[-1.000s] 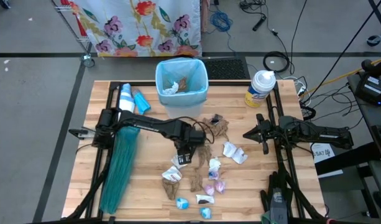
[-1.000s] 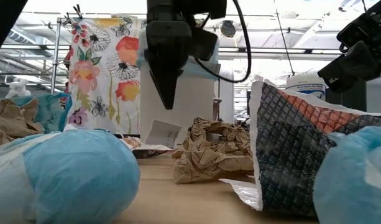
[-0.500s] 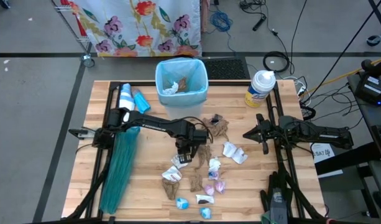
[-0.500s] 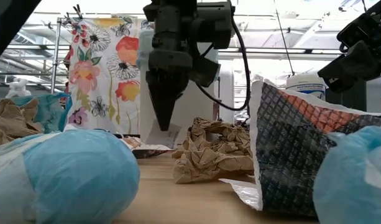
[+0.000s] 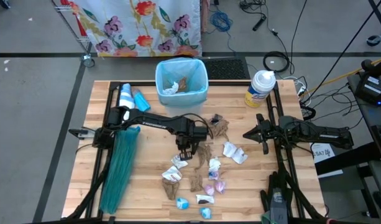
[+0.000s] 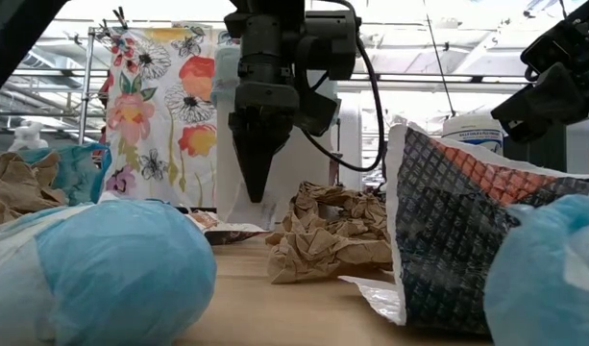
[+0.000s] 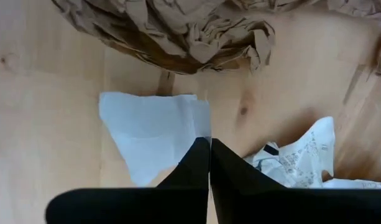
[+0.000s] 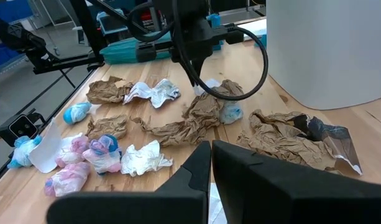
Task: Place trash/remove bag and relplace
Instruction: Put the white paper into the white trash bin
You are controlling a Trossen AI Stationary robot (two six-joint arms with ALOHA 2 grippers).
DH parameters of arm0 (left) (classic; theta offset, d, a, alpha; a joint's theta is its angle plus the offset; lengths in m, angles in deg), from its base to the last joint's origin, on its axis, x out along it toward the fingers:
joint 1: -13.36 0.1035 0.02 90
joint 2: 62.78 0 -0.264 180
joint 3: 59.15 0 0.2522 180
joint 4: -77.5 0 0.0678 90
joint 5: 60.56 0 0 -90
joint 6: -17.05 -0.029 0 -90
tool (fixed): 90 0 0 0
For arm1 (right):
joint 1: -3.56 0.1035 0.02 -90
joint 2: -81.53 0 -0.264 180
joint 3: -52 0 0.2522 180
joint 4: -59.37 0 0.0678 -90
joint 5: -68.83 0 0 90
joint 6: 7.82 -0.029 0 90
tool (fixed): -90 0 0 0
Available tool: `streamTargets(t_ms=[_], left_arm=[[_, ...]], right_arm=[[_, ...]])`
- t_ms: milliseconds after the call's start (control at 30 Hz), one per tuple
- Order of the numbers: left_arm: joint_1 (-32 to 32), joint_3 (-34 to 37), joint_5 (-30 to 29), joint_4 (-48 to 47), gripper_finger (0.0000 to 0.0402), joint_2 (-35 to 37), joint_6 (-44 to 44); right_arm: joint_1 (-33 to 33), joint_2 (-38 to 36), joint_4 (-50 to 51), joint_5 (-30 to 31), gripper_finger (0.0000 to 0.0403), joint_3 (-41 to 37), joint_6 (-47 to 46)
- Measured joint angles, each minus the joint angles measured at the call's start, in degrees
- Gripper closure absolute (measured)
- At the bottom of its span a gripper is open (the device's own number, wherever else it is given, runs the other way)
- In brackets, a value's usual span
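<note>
Floral cloth (image 5: 140, 25), wipes canister (image 5: 260, 88), cables (image 5: 276, 61)

Two dark, near-black arms, matte housings, jointed tube segments.
Left gripper (image 6: 258, 187): black fingers (image 7: 190, 168) tapering to narrow wedge, smooth flat faces, thin seam between the two.
Above that claw: blocky black wrist body, rounded side housing, black cable looping out from it and back behind claw.
Right gripper (image 5: 260, 132): same black build, fingers (image 8: 196, 168) flat, angular, slightly glossy along edges.
Behind right claw: long slim black link, boxy joint housings. No markings legible.
</note>
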Motion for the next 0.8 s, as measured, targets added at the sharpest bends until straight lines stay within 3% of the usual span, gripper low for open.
streamTargets(t_ms=[467,800], left_arm=[[-2.4,0.0,-0.7,-0.5,0.0401,0.9,4.4],[-4.2,0.0,-1.8,-1.0,0.0401,8.1,9.2]], right_arm=[[0.0,0.0,0.0,0.0,0.0394,0.0,0.0],[0.0,0.0,0.0,0.0,0.0394,0.0,0.0]])
